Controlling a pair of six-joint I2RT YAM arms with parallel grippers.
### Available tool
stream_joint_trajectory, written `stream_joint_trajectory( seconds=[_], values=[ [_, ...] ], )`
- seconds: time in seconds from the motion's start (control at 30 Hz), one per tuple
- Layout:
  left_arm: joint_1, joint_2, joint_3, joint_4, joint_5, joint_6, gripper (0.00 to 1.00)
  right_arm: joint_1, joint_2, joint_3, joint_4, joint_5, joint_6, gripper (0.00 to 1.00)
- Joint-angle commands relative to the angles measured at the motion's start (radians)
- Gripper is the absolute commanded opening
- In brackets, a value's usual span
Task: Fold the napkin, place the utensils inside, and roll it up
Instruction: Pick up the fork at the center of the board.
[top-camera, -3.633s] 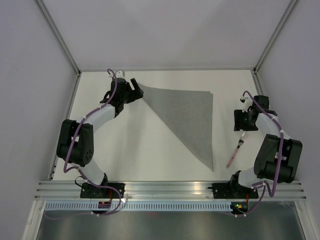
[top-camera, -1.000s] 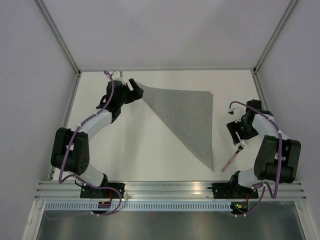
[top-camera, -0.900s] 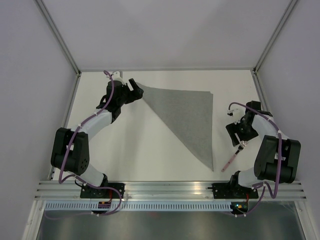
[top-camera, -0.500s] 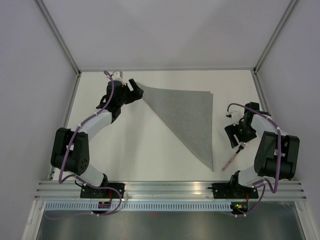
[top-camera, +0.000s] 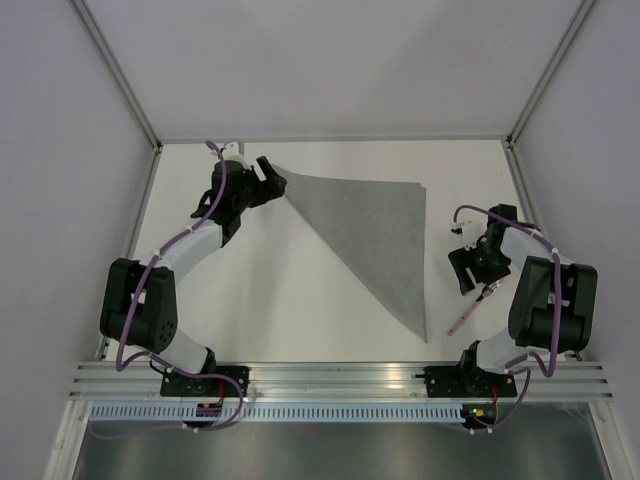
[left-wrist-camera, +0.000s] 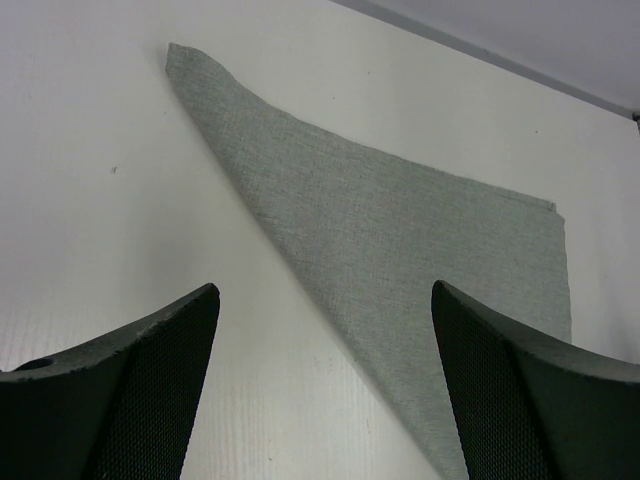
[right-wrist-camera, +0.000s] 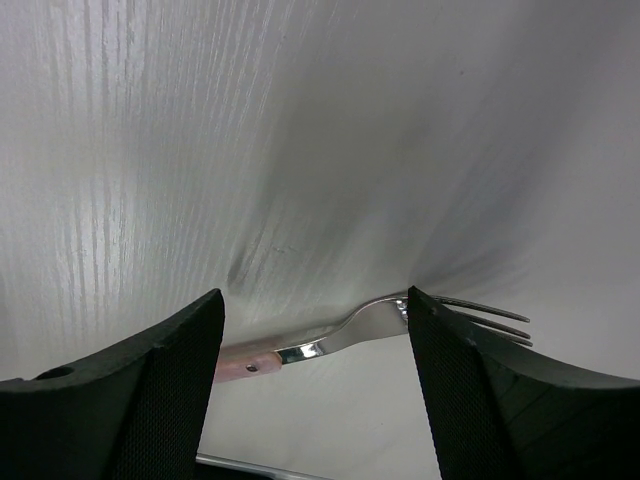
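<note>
The grey napkin (top-camera: 380, 235) lies flat on the table, folded into a triangle with its long edge running from far left to near right. My left gripper (top-camera: 275, 180) hovers open just off the napkin's far-left corner. In the left wrist view the cloth (left-wrist-camera: 400, 240) spreads beyond the gripper (left-wrist-camera: 323, 300), which holds nothing. The fork (top-camera: 465, 312), with its pink handle, lies right of the napkin. My right gripper (top-camera: 470, 280) stands open low over its tine end. In the right wrist view the fork (right-wrist-camera: 340, 345) lies across the gap of the gripper (right-wrist-camera: 313, 300), its ends behind the two fingers.
The white table (top-camera: 290, 300) is boxed in by pale walls at the left, back and right. A metal rail (top-camera: 340, 375) with both arm bases runs along the near edge. The right wall stands close to the right arm.
My right gripper has moved nearer and slightly left, coming down over the fork's tine end. The left arm has risen slightly, the fork has turned a little and the napkin has stayed put.
</note>
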Motion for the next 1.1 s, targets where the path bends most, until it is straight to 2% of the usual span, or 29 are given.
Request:
stream_joint_trajectory(
  seconds=[0.0,0.5,0.63,0.8,0.93,1.07],
  values=[
    [0.000,-0.038,0.027,0.022,-0.004,0.015,0.91,0.001,0.019,0.028,0.028,-0.019,0.029,0.79],
    [0.000,-0.030,0.027,0.049,-0.002,0.014,0.90,0.002,0.091,0.114,0.113,-0.037,0.109,0.75],
    [0.000,-0.031,0.024,0.059,0.004,0.012,0.91,0.002,0.084,0.178,0.082,-0.023,0.127,0.75],
    [0.000,-0.044,0.013,0.071,0.014,0.015,0.91,0.001,-0.008,0.198,-0.034,0.042,0.046,0.78],
    [0.000,-0.048,0.001,0.088,0.025,0.011,0.92,-0.003,-0.050,0.125,-0.096,0.085,-0.052,0.80],
    [0.000,-0.051,-0.001,0.094,0.034,0.005,0.92,-0.012,-0.073,0.076,-0.133,0.063,-0.109,0.83]
  ],
)
